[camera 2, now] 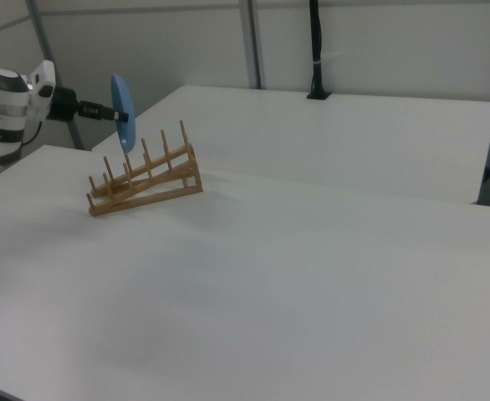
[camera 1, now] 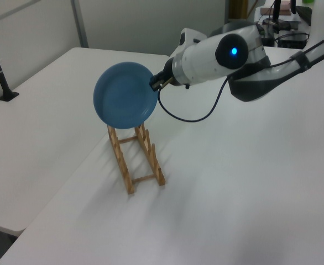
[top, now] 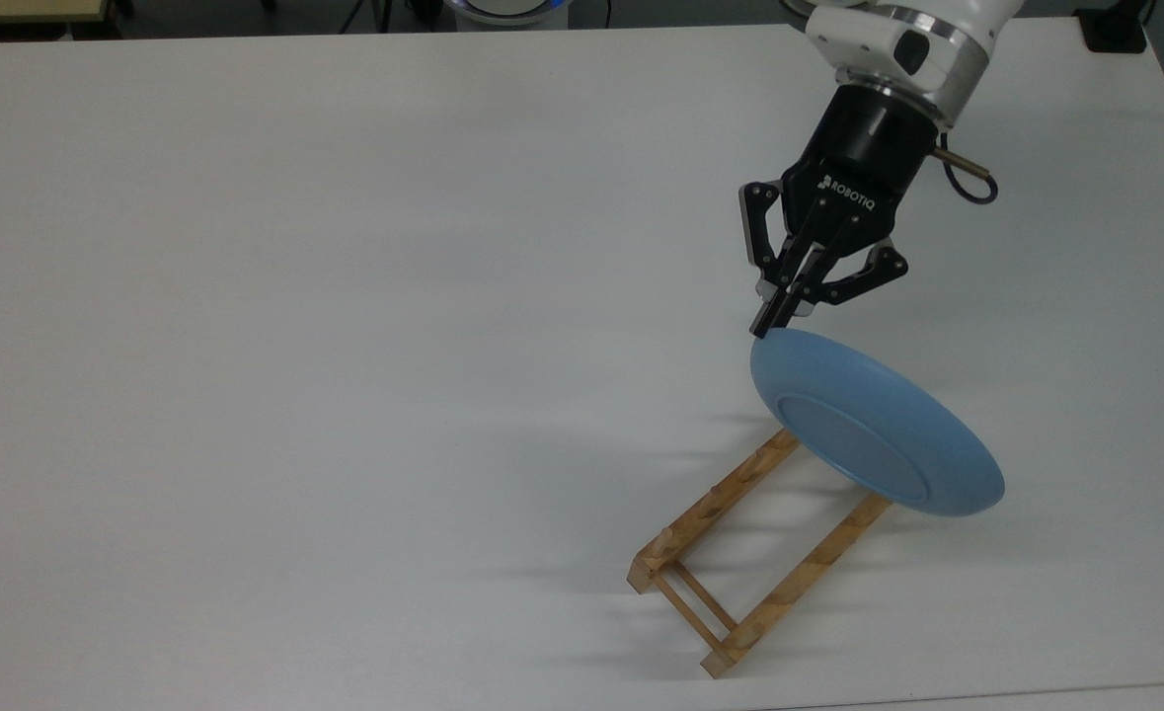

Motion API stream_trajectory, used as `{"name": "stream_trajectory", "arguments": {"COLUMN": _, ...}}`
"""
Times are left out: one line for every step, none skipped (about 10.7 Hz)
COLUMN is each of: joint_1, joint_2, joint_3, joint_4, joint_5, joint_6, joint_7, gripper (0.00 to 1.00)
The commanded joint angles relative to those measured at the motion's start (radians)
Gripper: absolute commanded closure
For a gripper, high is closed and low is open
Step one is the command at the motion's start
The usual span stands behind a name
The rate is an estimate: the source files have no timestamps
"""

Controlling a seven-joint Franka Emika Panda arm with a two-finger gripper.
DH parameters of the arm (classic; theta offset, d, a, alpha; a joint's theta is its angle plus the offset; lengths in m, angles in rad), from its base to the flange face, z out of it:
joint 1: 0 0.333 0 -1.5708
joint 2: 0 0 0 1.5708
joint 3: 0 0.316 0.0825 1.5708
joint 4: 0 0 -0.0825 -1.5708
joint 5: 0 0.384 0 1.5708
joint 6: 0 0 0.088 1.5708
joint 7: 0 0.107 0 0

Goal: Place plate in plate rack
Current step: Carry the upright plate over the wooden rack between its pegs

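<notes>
Two white tables (camera 2: 329,276) side by side, grey wall (camera 2: 395,42) behind.

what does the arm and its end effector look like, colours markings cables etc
The arm has rounded white shells with dark grey joint sections and a glowing blue light on one joint. The end effector is black, with a cylindrical black wrist, white ROBOTIQ lettering, linkage fingers with visible screws. A black cable loops below the wrist.
</notes>
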Motion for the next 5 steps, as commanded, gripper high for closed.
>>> {"name": "stream_trajectory", "arguments": {"joint_1": 0.018, "joint_2": 0.025, "joint_3": -0.012, "joint_4": -0.019, "joint_5": -0.066, "joint_6": 0.004, "joint_7": 0.052, "gripper": 1.0}}
{"name": "stream_trajectory", "arguments": {"joint_1": 0.018, "joint_2": 0.037, "joint_3": -0.012, "joint_4": -0.021, "joint_5": -0.086, "joint_6": -0.005, "joint_7": 0.067, "gripper": 1.0}}
{"name": "stream_trajectory", "arguments": {"joint_1": 0.023, "joint_2": 0.056, "joint_3": -0.012, "joint_4": -0.03, "joint_5": -0.098, "joint_6": -0.016, "joint_7": 0.075, "gripper": 1.0}}
{"name": "stream_trajectory", "arguments": {"joint_1": 0.029, "joint_2": 0.063, "joint_3": -0.012, "joint_4": -0.032, "joint_5": -0.101, "joint_6": -0.016, "joint_7": 0.077, "gripper": 1.0}}
{"name": "stream_trajectory", "arguments": {"joint_1": 0.03, "joint_2": 0.073, "joint_3": -0.012, "joint_4": -0.032, "joint_5": -0.101, "joint_6": -0.02, "joint_7": 0.077, "gripper": 1.0}}
